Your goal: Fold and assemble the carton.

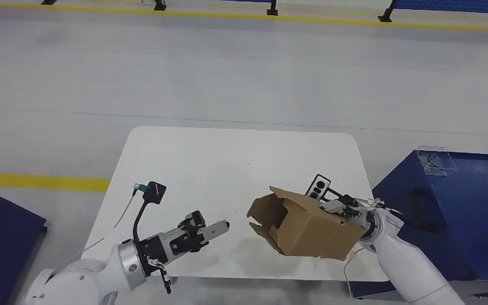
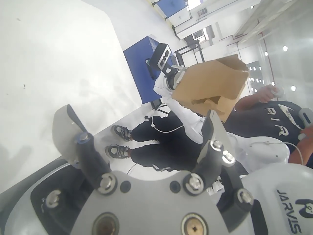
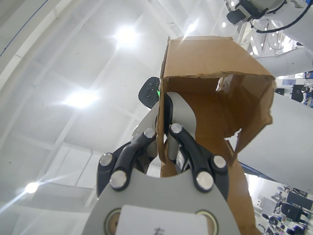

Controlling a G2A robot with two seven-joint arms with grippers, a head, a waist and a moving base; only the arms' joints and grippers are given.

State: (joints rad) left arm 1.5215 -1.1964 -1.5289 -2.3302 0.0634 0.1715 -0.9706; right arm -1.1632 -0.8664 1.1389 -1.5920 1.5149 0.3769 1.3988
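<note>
A brown carton (image 1: 305, 223) hangs above the table's front right part, tilted, its open end with loose flaps facing left. My right gripper (image 1: 349, 213) is shut on one carton wall at the box's right end; in the right wrist view the fingers (image 3: 171, 113) pinch that wall of the carton (image 3: 215, 74) from both sides. My left gripper (image 1: 221, 226) is near the table's front edge, left of the carton, open and holding nothing. In the left wrist view its fingertips (image 2: 73, 118) stand wide apart, with the carton (image 2: 212, 84) farther off.
The white table (image 1: 229, 160) has rounded corners. A blue bin (image 1: 435, 206) stands to the right of the table, close to the right arm. A person (image 2: 156, 135) in dark trousers stands beyond the table's edge in the left wrist view.
</note>
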